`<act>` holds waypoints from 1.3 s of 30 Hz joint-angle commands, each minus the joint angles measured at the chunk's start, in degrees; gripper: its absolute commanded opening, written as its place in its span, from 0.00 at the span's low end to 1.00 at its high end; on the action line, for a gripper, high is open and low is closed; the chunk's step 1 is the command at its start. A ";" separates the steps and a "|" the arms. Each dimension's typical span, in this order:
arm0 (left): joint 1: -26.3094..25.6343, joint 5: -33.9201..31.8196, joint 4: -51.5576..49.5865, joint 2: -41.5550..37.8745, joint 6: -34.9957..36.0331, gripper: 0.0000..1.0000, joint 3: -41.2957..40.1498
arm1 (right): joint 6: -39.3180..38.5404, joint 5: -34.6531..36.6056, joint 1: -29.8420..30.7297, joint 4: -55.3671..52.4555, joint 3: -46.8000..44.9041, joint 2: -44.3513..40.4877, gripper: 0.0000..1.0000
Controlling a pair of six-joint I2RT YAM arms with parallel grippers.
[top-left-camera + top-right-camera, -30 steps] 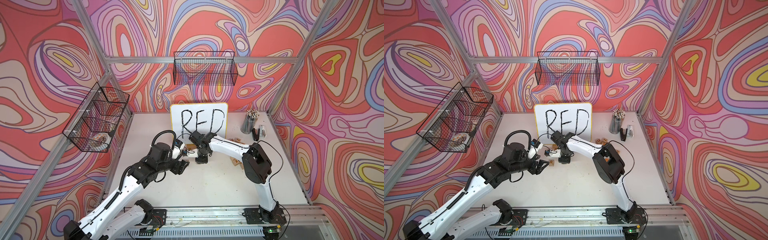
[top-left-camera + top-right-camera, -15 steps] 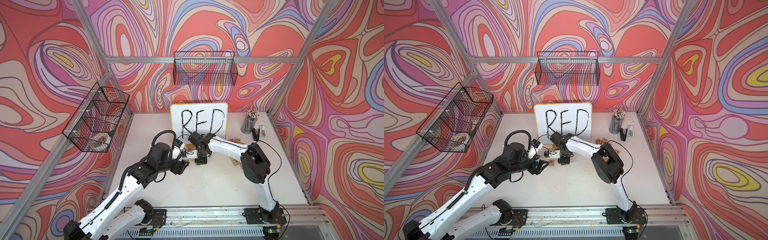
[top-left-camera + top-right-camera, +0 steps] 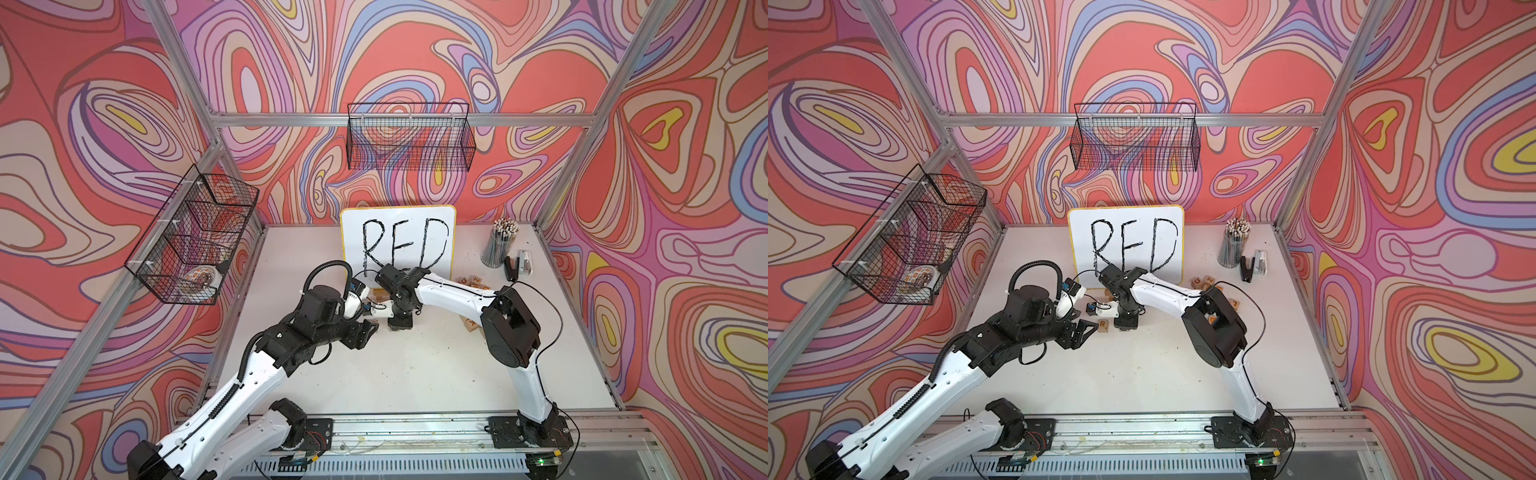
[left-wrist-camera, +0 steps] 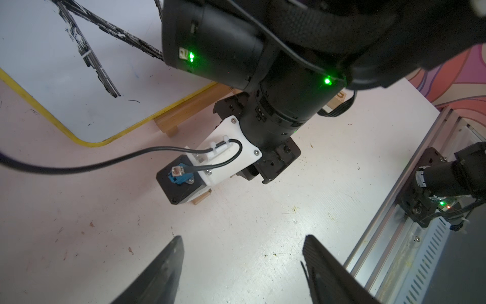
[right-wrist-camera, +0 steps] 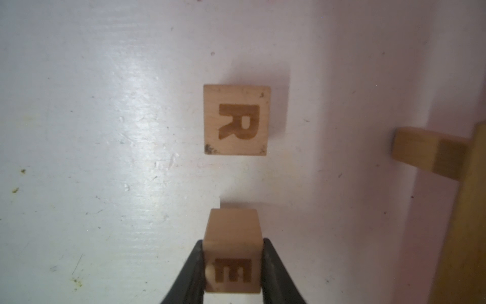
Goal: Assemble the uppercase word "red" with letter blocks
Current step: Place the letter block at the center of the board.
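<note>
My right gripper (image 5: 232, 265) is shut on the E letter block (image 5: 232, 263), a light-wood cube held between its two black fingers. Just ahead of it, a small gap away, the R block (image 5: 236, 119) lies flat on the white table, also visible in a top view (image 3: 1104, 325). From above, the right gripper (image 3: 1126, 323) points down at the table in front of the whiteboard and hides the E block. I cannot tell whether that block touches the table. My left gripper (image 4: 243, 238) hovers open and empty just left of the R block (image 3: 1086, 334).
The whiteboard (image 3: 399, 241) with handwritten "RED" stands behind on wooden feet (image 5: 426, 152). Several loose letter blocks (image 3: 1204, 284) lie at the right. A pencil cup (image 3: 500, 245) and a stapler (image 3: 513, 268) sit at the back right. Wire baskets (image 3: 409, 137) hang on the walls.
The right arm has shifted only slightly and stays shut on the E block. The left arm has not moved.
</note>
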 commanded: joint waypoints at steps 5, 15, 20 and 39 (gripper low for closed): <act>-0.43 -0.46 -0.87 -0.23 -0.33 0.75 -0.71 | -0.26 -0.71 0.36 0.44 -1.23 1.34 0.21; -0.38 -0.57 -1.12 -0.47 -0.33 0.75 -0.71 | -0.33 -0.22 0.41 1.29 -2.28 1.12 0.21; -0.41 -0.57 -1.05 -0.40 -0.30 0.75 -0.71 | -0.47 0.29 0.39 1.92 -2.42 1.15 0.22; -0.41 -0.67 -1.18 -0.36 -0.30 0.75 -0.71 | -1.45 1.64 0.27 2.84 -2.76 1.30 0.23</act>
